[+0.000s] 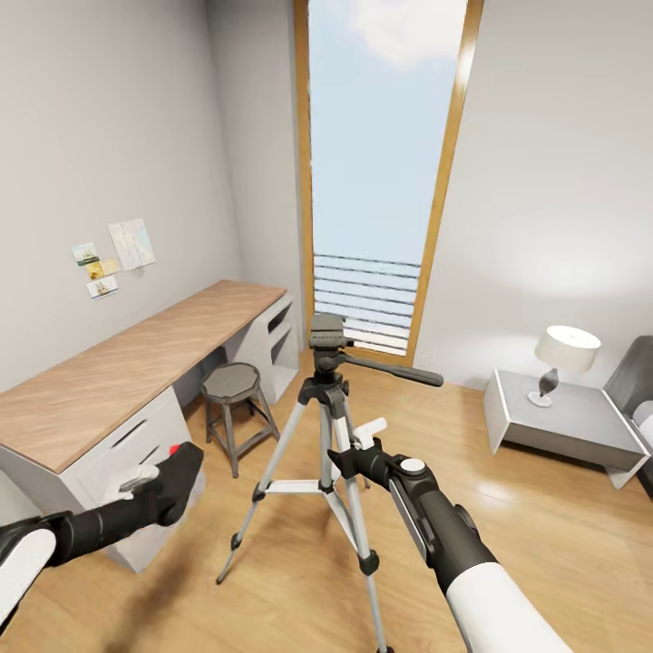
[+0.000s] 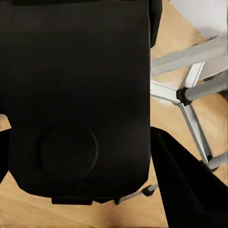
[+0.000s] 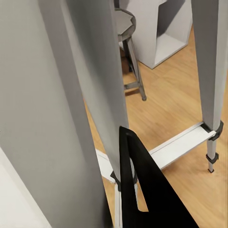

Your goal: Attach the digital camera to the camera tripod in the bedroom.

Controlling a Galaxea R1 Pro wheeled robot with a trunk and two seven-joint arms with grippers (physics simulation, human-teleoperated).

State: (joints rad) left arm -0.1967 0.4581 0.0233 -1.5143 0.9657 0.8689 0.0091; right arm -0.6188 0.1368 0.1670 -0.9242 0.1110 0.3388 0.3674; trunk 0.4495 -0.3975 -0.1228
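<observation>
Bright, even daylight enters through the tall window [image 1: 385,172] at twelve o'clock, leaving soft sheen on the floor [image 1: 562,535] and faint shadows under the bench [image 1: 118,372]. Renders are sharp (wide-angle stretch bends the head view's edges). The digital camera [image 2: 76,99] reads as featureless black in the left wrist view.

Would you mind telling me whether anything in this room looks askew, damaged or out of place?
Nothing stands out: the camera tripod stands upright on the floor, and the stool beside the desk is upright too.

The camera tripod [image 1: 328,435] stands on the floor [image 1: 544,535], the stool [image 1: 232,399] and bench [image 1: 118,372] at its left, the window [image 1: 385,172] behind.
</observation>
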